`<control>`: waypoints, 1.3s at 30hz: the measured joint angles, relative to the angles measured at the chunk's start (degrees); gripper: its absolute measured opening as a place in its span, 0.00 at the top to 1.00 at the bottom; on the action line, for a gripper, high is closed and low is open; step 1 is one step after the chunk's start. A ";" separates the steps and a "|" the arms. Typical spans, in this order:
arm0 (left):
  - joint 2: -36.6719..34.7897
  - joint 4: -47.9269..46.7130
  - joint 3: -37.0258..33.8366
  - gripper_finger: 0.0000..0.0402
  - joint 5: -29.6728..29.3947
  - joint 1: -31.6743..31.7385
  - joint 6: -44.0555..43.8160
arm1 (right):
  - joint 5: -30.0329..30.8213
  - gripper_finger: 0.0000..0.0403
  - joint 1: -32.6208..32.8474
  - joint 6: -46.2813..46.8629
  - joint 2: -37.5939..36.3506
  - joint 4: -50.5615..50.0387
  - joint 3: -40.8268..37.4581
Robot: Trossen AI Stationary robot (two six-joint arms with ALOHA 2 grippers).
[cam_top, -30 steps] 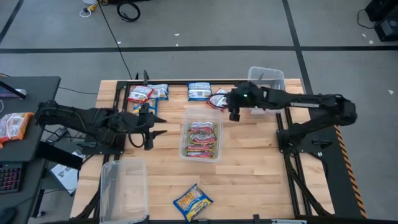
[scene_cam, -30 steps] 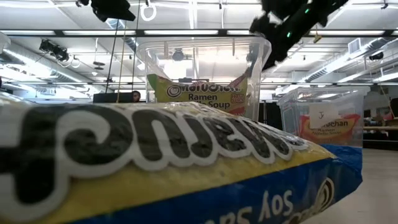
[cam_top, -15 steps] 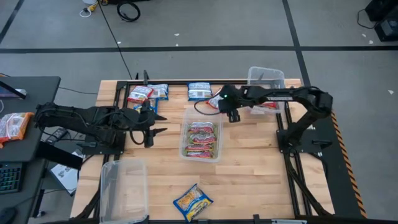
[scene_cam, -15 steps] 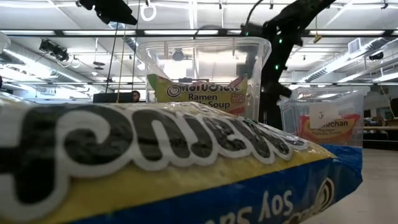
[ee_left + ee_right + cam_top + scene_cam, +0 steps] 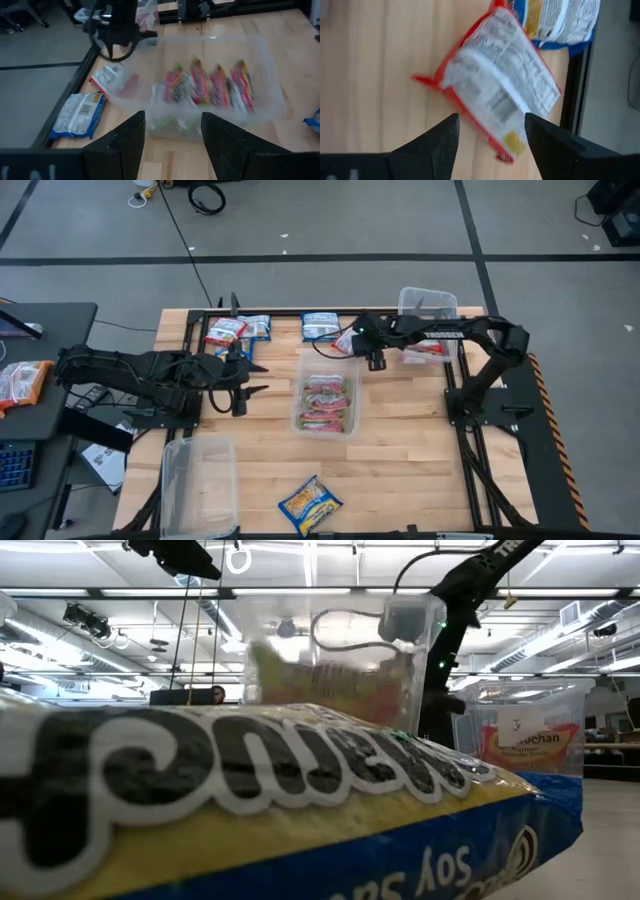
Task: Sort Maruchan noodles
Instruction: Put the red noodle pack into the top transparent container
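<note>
While left hand (image 5: 243, 377) waits spread | right hand (image 5: 352, 343) spread, moved over red packet (image 5: 495, 95)

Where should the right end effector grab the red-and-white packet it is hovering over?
The red-and-white packet lies flat on the table, back side up, askew beside a blue-and-yellow packet. The right end effector is open above it. Probably best to come straight down and pinch across the narrow width near the middle, away from the blue neighbour, since the flat crinkly film offers no raised edge.
</note>
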 joint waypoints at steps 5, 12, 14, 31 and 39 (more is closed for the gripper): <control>0.00 0.09 0.00 0.51 -2.03 0.00 0.51 | -4.31 0.43 1.13 0.31 -7.00 0.13 0.20; 0.00 0.27 0.00 0.51 -2.81 0.00 0.47 | -4.30 0.44 -3.01 0.73 -6.72 0.81 0.20; 0.00 0.52 0.00 0.51 -2.81 0.00 0.45 | -2.75 0.44 -4.55 2.27 -4.16 2.12 0.20; 0.00 0.50 0.00 0.51 -2.81 0.00 1.09 | -2.86 0.53 -5.86 3.88 9.64 5.57 0.47; -0.01 1.18 0.00 0.51 -2.81 0.00 2.07 | -5.34 0.92 -5.81 6.28 6.61 6.01 0.11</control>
